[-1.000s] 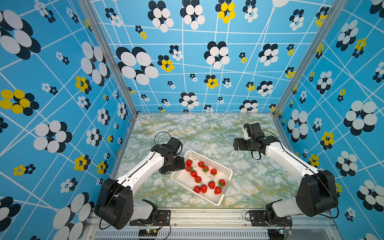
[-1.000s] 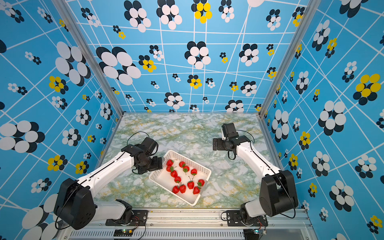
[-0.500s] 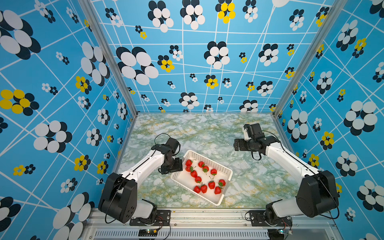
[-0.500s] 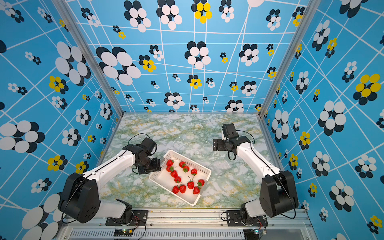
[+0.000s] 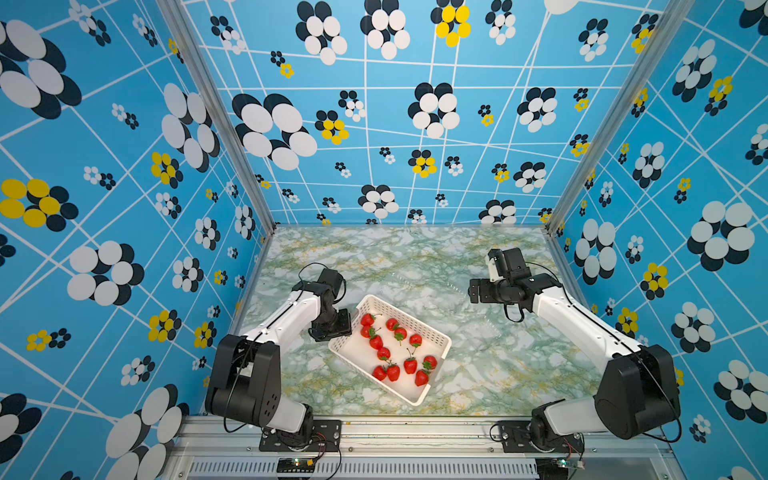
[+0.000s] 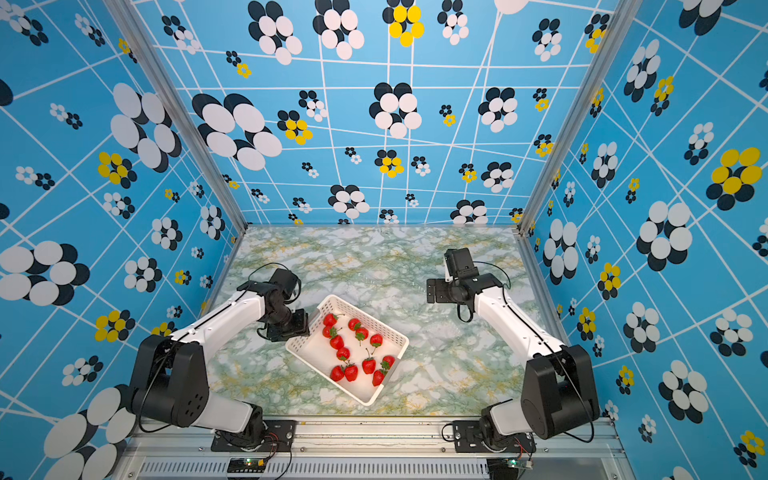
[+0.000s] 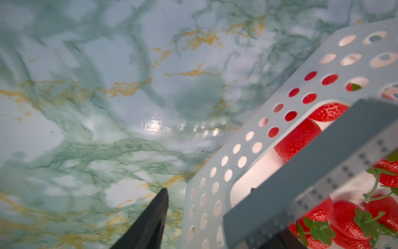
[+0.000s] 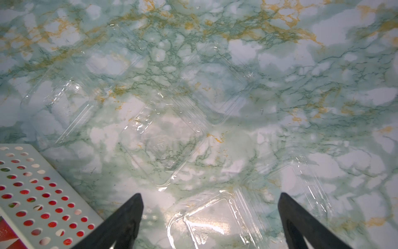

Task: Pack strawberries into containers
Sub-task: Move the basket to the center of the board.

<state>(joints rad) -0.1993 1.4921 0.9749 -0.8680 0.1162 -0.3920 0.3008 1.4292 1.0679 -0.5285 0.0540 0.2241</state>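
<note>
Left gripper (image 5: 337,327): we find the jaws part-open, astride the wall of the white basket (image 5: 409,320) on the left arm's side, one finger inside and one outside. The left wrist view shows a gap at the outer finger, so no clamp yet. Prob. purpose, in our judgement: steady or shift the basket.

Right gripper (image 8: 210,195): jaws fully apart, holding nil, poised over the containers (image 8: 161,142), prob. on standby.

Counts:
- Strawberries (image 5: 383,353): we count 12, all in the basket, none packed.
- Containers: 3, clear, lids open, empty, on the table (image 5: 374,257) beyond the basket, below the right gripper.
- Basket: 1.
</note>
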